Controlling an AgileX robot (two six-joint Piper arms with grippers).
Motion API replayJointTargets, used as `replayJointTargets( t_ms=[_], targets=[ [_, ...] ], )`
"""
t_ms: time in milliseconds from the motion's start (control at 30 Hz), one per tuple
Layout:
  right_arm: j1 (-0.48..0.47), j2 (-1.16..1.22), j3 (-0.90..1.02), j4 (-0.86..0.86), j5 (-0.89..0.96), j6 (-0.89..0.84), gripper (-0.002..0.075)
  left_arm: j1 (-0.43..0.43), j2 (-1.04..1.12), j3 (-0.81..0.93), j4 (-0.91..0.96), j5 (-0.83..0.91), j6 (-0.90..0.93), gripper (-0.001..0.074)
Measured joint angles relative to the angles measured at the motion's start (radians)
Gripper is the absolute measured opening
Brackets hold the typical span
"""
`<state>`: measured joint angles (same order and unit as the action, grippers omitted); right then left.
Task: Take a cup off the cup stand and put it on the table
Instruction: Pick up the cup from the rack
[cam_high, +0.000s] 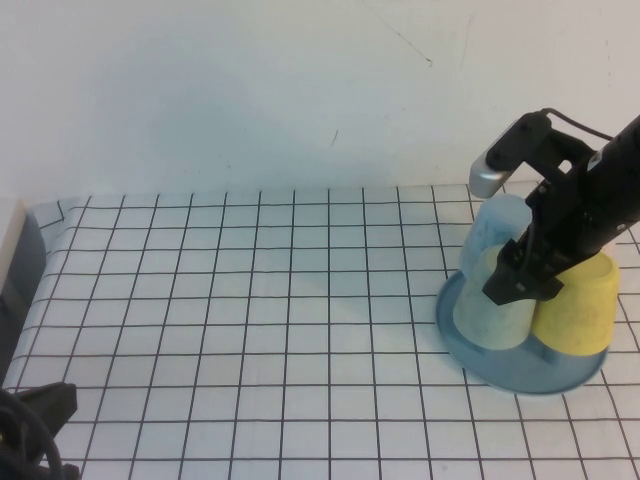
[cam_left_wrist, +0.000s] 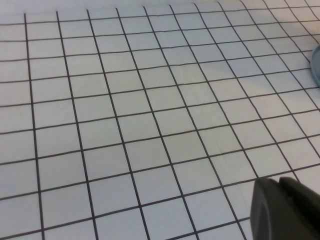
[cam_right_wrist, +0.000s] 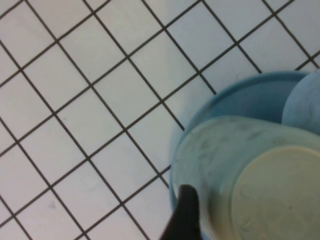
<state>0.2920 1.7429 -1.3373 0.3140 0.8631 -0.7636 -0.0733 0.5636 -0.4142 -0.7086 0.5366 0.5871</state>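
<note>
The right gripper (cam_high: 522, 272) hangs over the cup stand (cam_high: 520, 372) at the right end of the counter (cam_high: 250, 330), its black fingers (cam_high: 505, 282) spread apart and lowered against the upper part of the mint-green cup (cam_high: 492, 315). From the right wrist camera, one dark finger (cam_right_wrist: 182, 215) lies just beside the cup's (cam_right_wrist: 235, 175) wall, touching it or nearly so; a second finger cannot be made out there, and the cup does not look clamped. The cup sits upside down on the stand, its flat base tilted up toward the gripper and its mouth down in the blue dish (cam_right_wrist: 240, 97).

Two more upturned cups share the stand: a light blue cup (cam_high: 497, 228) just behind the green one, toward the wall, and a yellow cup (cam_high: 583, 305) on the side nearer the counter's right edge. All three stand close together, the green and yellow ones nearly touching. The arm's dark body reaches in from the upper right, a silver-capped camera housing (cam_high: 497, 165) on its wrist.

The left gripper (cam_high: 35, 420) rests at the near left corner of the counter, well apart from the stand, its fingers (cam_left_wrist: 285, 210) together and holding nothing. Its wrist camera looks across bare gridded cloth (cam_left_wrist: 150, 110), with a sliver of the blue stand (cam_left_wrist: 316, 65) at the frame edge.
</note>
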Motion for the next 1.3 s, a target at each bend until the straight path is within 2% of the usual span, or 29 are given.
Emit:
replayJointTargets(
  t_ms=[200,900,1100,1300],
  targets=[
    [0.0,0.029,-0.002,0.005,-0.019,0.01,0.0551,0.0,0.0,0.0,-0.004,0.0,0.002,-0.0004],
    [0.002,-0.043,-0.002,0.023,0.024,0.013,0.0551,0.0,0.0,0.0,-0.056,-0.008,0.002,-0.0004],
    [0.002,-0.148,-0.002,0.023,0.008,0.013,0.0551,0.0,0.0,0.0,-0.248,-0.008,0.002,-0.0004],
    [0.002,-0.303,-0.002,0.065,0.006,0.015,0.0551,0.0,0.0,0.0,-0.65,-0.003,0.057,-0.0004]
  ],
)
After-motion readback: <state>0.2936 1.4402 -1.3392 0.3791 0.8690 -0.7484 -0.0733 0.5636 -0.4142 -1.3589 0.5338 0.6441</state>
